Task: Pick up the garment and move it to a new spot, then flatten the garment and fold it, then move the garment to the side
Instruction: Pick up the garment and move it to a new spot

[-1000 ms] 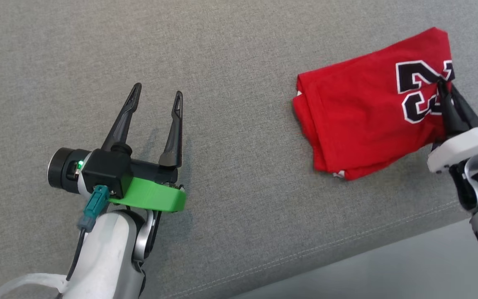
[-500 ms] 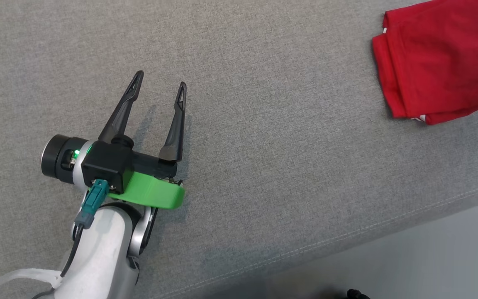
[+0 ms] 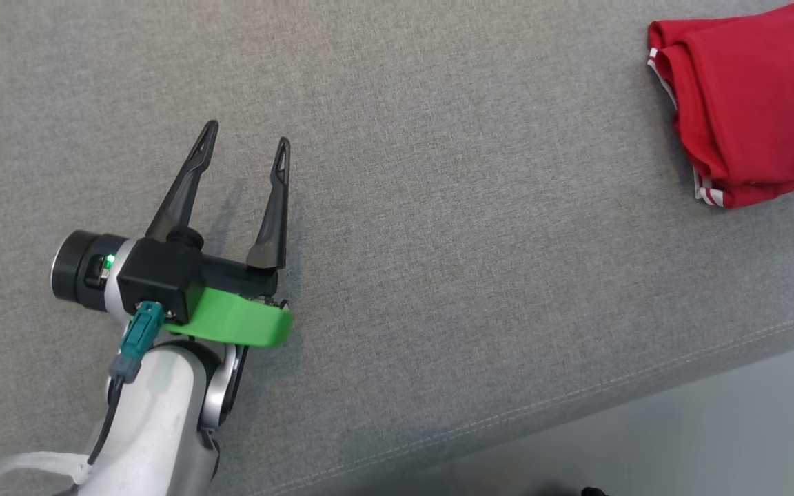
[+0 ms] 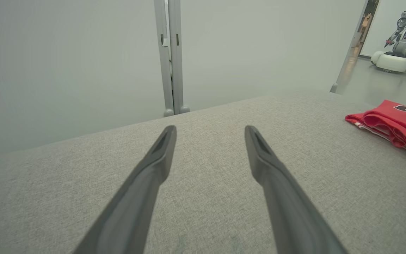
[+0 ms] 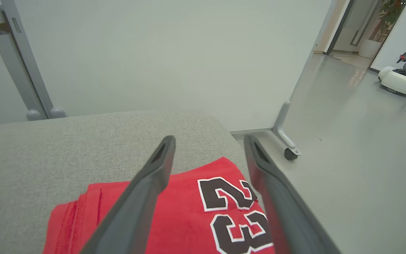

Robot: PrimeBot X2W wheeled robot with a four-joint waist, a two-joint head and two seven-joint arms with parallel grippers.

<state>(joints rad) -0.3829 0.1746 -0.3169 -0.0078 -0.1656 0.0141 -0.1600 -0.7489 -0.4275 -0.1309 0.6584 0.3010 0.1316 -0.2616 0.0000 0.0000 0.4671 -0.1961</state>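
while the red jersey [image 3: 748, 117] lies folded at the far right of the grey fabric cushion [image 3: 438, 227], close to its right end, the rest of the cushion is bare. room: pale partition panels [image 5: 153, 53] behind, one castor [image 5: 289, 154] visible, glossy grey floor [image 5: 347, 148], one other robot [image 4: 400, 53] parked far right. count: one garment, number 23 face up; two grippers. left gripper [image 3: 247, 133] low over the cushion at left, pointing away, jaws spread, empty. right gripper [image 5: 210, 138] over the jersey, jaws spread, not pinching it.
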